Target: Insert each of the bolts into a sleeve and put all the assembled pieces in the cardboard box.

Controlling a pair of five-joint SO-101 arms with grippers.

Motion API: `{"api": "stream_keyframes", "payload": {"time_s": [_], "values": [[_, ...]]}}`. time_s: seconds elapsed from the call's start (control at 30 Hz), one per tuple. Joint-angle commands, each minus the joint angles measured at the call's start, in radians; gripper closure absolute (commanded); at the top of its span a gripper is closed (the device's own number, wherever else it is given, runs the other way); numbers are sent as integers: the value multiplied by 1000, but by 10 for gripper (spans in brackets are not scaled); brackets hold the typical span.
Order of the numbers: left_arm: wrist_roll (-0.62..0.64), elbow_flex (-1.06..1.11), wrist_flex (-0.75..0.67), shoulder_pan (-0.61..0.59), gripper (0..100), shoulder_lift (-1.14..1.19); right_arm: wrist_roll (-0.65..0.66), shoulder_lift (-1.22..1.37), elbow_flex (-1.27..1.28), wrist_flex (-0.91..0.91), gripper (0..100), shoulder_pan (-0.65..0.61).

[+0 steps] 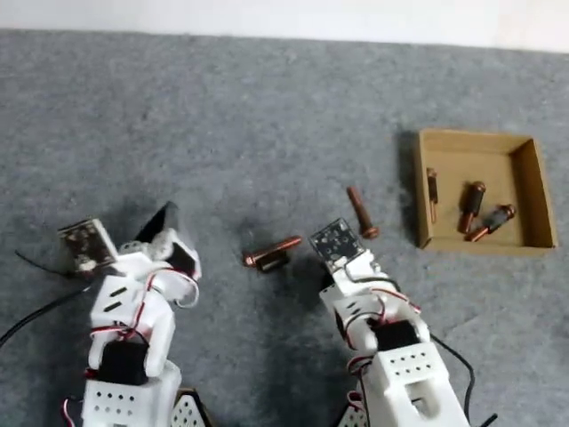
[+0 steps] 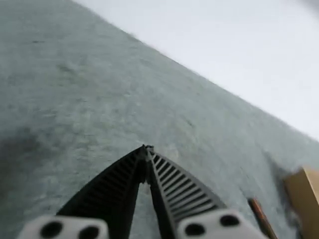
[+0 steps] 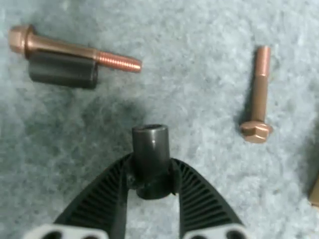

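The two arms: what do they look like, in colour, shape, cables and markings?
Both the left arm and the right arm have white shells with rows of small holes, black motor blocks and red and white wires. A black cable trails from each. Each wrist carries a small circuit board. The left gripper and the right gripper have black, ribbed, tapering fingers on white bases.

A robotics lab or workshop bench is being suggested. A surface covered in grey felt-like fabric is being occupied by two white plastic robot arms, the left arm and the right arm, with red and black wiring and small circuit boards being left exposed. Loose hardware is being kept on it: copper-coloured metal bolts and a shallow brown cardboard box.
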Motion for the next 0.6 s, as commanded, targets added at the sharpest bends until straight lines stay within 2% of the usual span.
{"api": "stream_keyframes", "payload": {"time_s": [0.0,0.13,0.27,0.4,0.57], "values": [[-68,-73,3,90,989,64,-9,-64,-5,50,994,10],[-80,-174,-78,104,989,329,-9,-88,-4,97,994,10],[-103,-371,-169,143,989,739,-9,-88,-4,119,994,10],[-328,-559,-172,242,989,1129,-8,-87,-4,124,994,12],[-692,-662,-176,292,989,1394,-5,-90,25,124,994,42]]}}
